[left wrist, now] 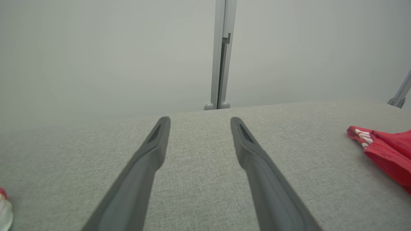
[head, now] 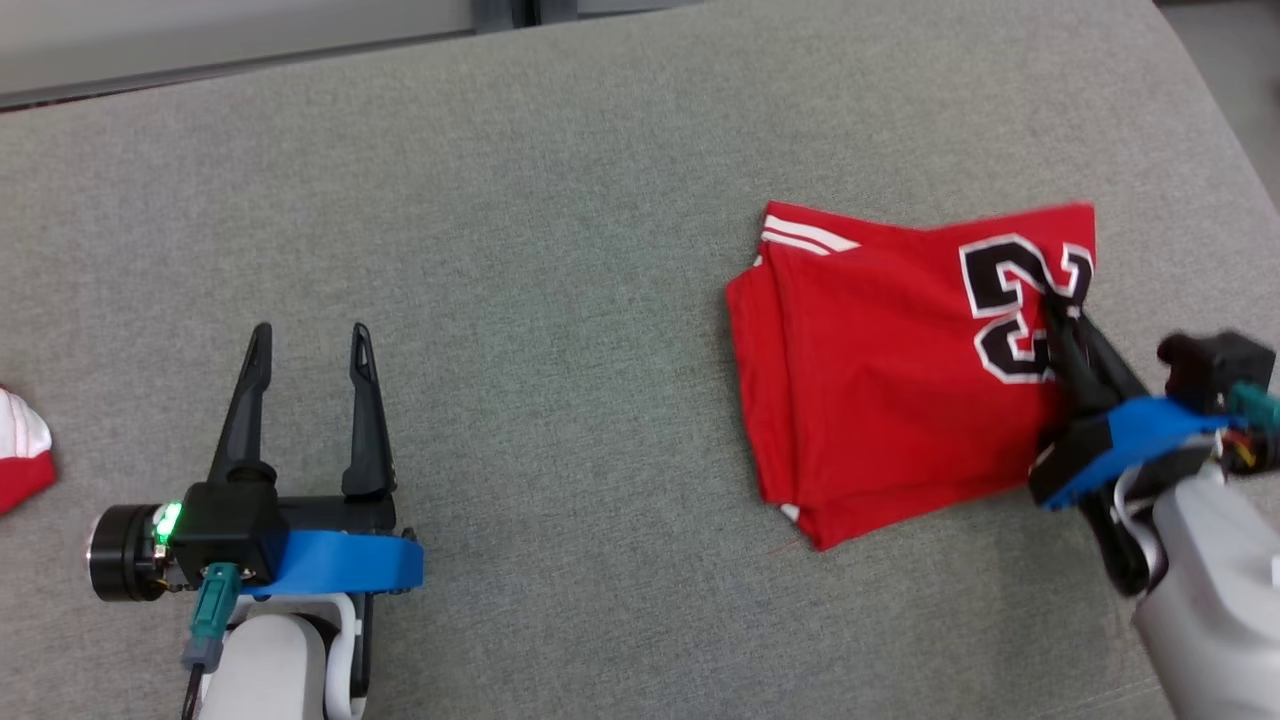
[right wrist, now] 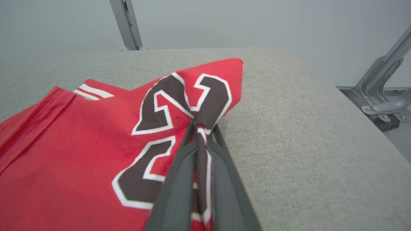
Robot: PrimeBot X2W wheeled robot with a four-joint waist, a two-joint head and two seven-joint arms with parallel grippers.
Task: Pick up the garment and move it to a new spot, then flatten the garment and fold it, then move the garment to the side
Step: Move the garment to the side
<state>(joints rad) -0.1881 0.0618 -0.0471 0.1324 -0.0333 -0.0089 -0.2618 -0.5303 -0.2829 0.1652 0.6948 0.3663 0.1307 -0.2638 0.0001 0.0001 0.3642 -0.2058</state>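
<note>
The garment point(head: 880, 370) is a red jersey with black, white-edged numerals, lying folded on the grey padded surface at the right. My right gripper point(head: 1058, 305) is shut on the jersey's right edge, pinching a fold of the numeral cloth point(right wrist: 200, 128) between its two fingers. The pinched corner is lifted a little off the surface. My left gripper point(head: 310, 340) hangs open at the lower left, far from the jersey, with nothing between its fingers point(left wrist: 154, 147). The jersey's striped left end point(left wrist: 382, 147) lies off to the right of it.
A second red and white cloth point(head: 22, 450) pokes in at the left edge. The grey surface point(head: 560, 250) ends at a pale wall at the back and drops off on the right, where a metal frame point(right wrist: 382, 93) stands on the floor.
</note>
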